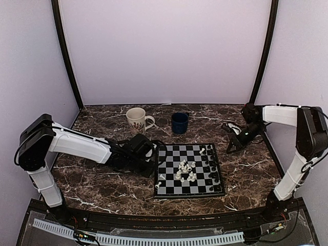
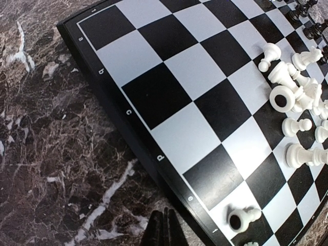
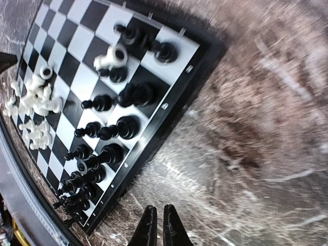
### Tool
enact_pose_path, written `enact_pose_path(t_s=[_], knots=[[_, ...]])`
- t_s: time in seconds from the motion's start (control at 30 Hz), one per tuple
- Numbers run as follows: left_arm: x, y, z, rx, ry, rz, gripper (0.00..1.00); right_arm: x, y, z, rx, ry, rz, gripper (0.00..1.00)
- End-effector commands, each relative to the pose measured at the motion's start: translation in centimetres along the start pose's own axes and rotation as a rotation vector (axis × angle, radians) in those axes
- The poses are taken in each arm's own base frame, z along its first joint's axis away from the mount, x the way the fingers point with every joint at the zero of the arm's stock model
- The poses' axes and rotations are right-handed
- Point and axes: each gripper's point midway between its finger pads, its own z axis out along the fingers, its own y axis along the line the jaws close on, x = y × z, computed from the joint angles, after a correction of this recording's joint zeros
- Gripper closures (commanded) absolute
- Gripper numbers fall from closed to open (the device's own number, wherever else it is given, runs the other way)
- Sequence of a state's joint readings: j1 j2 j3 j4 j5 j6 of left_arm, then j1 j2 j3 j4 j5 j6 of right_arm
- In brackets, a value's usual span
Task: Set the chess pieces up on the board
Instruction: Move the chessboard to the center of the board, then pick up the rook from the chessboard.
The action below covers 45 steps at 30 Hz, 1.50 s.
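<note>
The board [image 1: 171, 169] lies in the middle of the marble table. White chess pieces [image 1: 185, 171] are heaped near its centre, most of them toppled [image 2: 297, 92]. Black chess pieces [image 1: 211, 166] stand along its right side in two rows [image 3: 102, 138]. One white piece [image 3: 111, 57] lies among the black ones. Another white piece [image 2: 243, 219] lies on its side near the board's left edge. My left gripper [image 2: 165, 225] is shut and empty, low over the table just off that left edge [image 1: 154, 163]. My right gripper [image 3: 157, 225] hovers past the board's right edge [image 1: 229, 149], fingers barely parted and empty.
A white patterned mug [image 1: 137, 120] and a dark blue cup [image 1: 179, 123] stand behind the board. Pale walls enclose the table at the back and on both sides. The left arm lies low across the table's left half.
</note>
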State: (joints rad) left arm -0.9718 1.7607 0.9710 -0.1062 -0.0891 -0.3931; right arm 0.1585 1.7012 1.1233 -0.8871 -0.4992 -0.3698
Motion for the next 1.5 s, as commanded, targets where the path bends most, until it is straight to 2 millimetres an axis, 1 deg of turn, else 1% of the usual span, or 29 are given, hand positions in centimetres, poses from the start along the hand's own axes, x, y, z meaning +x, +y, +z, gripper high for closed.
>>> enact_pose_path(t_s=[0.0, 0.07, 0.17, 0.23, 0.27, 0.33, 0.4, 0.47, 0.53, 0.63, 0.77, 0.87, 0.9, 0.93, 1.0, 1.17, 1.3, 1.47], knots=[[-0.9, 0.3, -1.5, -0.026, -0.037, 0.038, 1.0, -3.4, 0.0, -3.6, 0.056, -0.145, -0.089, 0.91], [-1.2, 0.3, -1.6, -0.028, -0.044, 0.049, 1.0, -4.3, 0.4, -4.4, 0.047, -0.196, -0.11, 0.91], [-1.8, 0.3, -1.9, -0.036, -0.057, 0.061, 1.0, -5.1, 1.1, -4.7, 0.006, -0.247, -0.148, 0.91], [-2.6, 0.0, -2.4, -0.028, -0.078, 0.087, 1.0, -5.7, 2.0, -5.7, -0.015, -0.309, -0.199, 0.9], [-3.0, -0.4, -2.7, -0.011, -0.092, 0.109, 1.0, -5.3, 2.2, -5.4, -0.033, -0.319, -0.204, 0.9], [-3.7, -1.5, -3.1, 0.045, -0.123, 0.166, 0.92, -5.7, 2.5, -5.5, -0.047, -0.365, -0.234, 0.9], [-4.4, -2.8, -3.5, 0.107, -0.144, 0.23, 0.81, -6.1, 3.0, -5.8, -0.056, -0.41, -0.261, 0.89], [-5.3, -3.7, -4.0, 0.137, -0.165, 0.275, 0.68, -6.2, 3.2, -6.1, -0.055, -0.428, -0.276, 0.88], [-6.5, -4.4, -4.3, 0.153, -0.191, 0.311, 0.61, -6.3, 3.5, -6.3, -0.061, -0.441, -0.286, 0.87], [-9.0, -5.2, -4.5, 0.15, -0.244, 0.331, 0.57, -6.0, 3.4, -5.9, -0.059, -0.436, -0.282, 0.84], [-11.9, -6.7, -3.3, 0.165, -0.268, 0.349, 0.53, -5.5, 2.6, -5.4, -0.02, -0.423, -0.278, 0.8], [-13.8, -7.9, -2.2, 0.183, -0.291, 0.353, 0.53, -5.7, 2.3, -5.8, 0.014, -0.429, -0.281, 0.77], [-14.1, -8.2, -1.3, 0.188, -0.285, 0.355, 0.54, -5.8, 2.2, -6.0, 0.026, -0.437, -0.284, 0.77], [-14.5, -8.5, -0.7, 0.199, -0.279, 0.358, 0.56, -5.8, 2.1, -6.1, 0.039, -0.443, -0.284, 0.77], [-15.6, -9.7, 0.0, 0.232, -0.282, 0.365, 0.59, -5.9, 1.7, -6.4, 0.074, -0.45, -0.281, 0.76], [-16.5, -10.9, 2.7, 0.269, -0.271, 0.351, 0.59, -5.8, 1.1, -6.9, 0.135, -0.465, -0.275, 0.73], [-16.6, -11.4, 4.8, 0.28, -0.254, 0.336, 0.62, -5.9, 0.9, -7.2, 0.154, -0.474, -0.27, 0.72], [-16.8, -12.0, 6.4, 0.303, -0.255, 0.321, 0.62, -5.9, 0.8, -7.1, 0.16, -0.474, -0.266, 0.72]])
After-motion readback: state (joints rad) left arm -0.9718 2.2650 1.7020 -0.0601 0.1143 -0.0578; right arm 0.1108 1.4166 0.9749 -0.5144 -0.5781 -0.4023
